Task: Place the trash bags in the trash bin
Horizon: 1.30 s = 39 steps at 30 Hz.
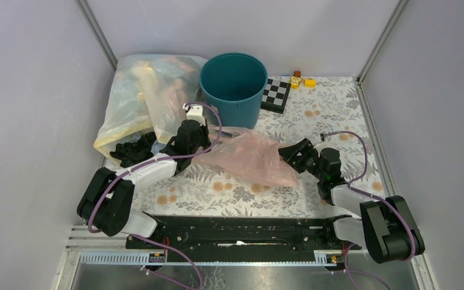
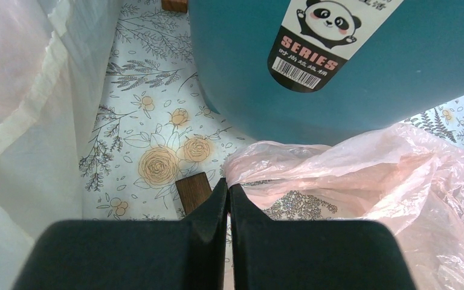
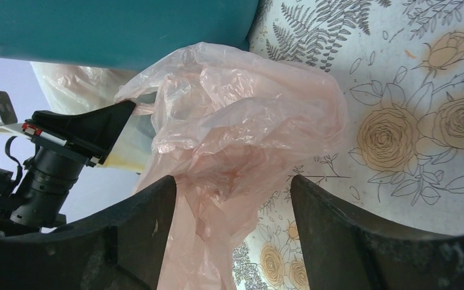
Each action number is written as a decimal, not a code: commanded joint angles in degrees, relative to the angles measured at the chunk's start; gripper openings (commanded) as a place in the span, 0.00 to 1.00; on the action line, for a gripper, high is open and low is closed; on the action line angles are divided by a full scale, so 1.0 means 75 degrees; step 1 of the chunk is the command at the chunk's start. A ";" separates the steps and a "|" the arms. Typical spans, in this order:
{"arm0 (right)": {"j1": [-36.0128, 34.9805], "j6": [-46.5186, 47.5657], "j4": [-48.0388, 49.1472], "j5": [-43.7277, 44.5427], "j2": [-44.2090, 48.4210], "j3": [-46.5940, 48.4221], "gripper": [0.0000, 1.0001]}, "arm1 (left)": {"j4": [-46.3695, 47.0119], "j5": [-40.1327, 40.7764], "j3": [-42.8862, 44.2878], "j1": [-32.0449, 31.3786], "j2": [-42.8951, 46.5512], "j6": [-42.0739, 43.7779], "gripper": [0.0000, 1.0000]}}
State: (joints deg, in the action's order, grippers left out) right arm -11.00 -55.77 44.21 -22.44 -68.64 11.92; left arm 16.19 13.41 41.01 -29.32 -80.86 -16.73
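Note:
The teal-blue trash bin (image 1: 234, 84) stands upright at the back centre, and its panda label (image 2: 323, 36) fills the top of the left wrist view. A crumpled pink trash bag (image 1: 251, 158) lies on the floral table in front of it. My left gripper (image 1: 204, 147) is shut, pinching the bag's left edge (image 2: 260, 163) at its fingertips (image 2: 228, 187). My right gripper (image 1: 287, 155) is open at the bag's right end, with pink plastic (image 3: 229, 121) between its fingers (image 3: 232, 181). A large yellowish clear trash bag (image 1: 145, 96) lies left of the bin.
A black crumpled mass (image 1: 134, 150) lies at the yellowish bag's near end. A small checkerboard (image 1: 276, 93) and toy blocks (image 1: 299, 80) sit right of the bin. A brown wooden block (image 2: 193, 190) lies by my left fingertips. Grey walls close in both sides.

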 commanded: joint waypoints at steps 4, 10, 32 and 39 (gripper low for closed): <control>0.0038 0.0239 0.0724 -0.0480 -0.0209 0.0203 0.78 | 0.0361 -0.0220 0.0109 0.0042 0.0097 0.0051 0.00; 0.0027 0.0311 0.1061 -0.0666 -0.0922 0.0452 0.66 | 0.0408 -0.0385 0.0121 0.0042 0.0060 0.0036 0.00; 0.0073 0.1324 -0.5115 0.3695 0.1834 0.1405 0.00 | 0.0513 0.0792 -0.0456 0.0567 0.0605 -0.0761 0.00; 0.0214 0.1472 -0.6876 0.5259 0.2427 0.1913 0.00 | 0.0590 0.1297 -0.0802 0.0795 0.1100 -0.1096 0.00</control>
State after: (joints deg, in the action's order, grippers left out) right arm -10.46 -46.59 4.23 5.78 -51.72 23.33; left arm 17.63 18.96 36.12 -24.29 -75.96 -22.59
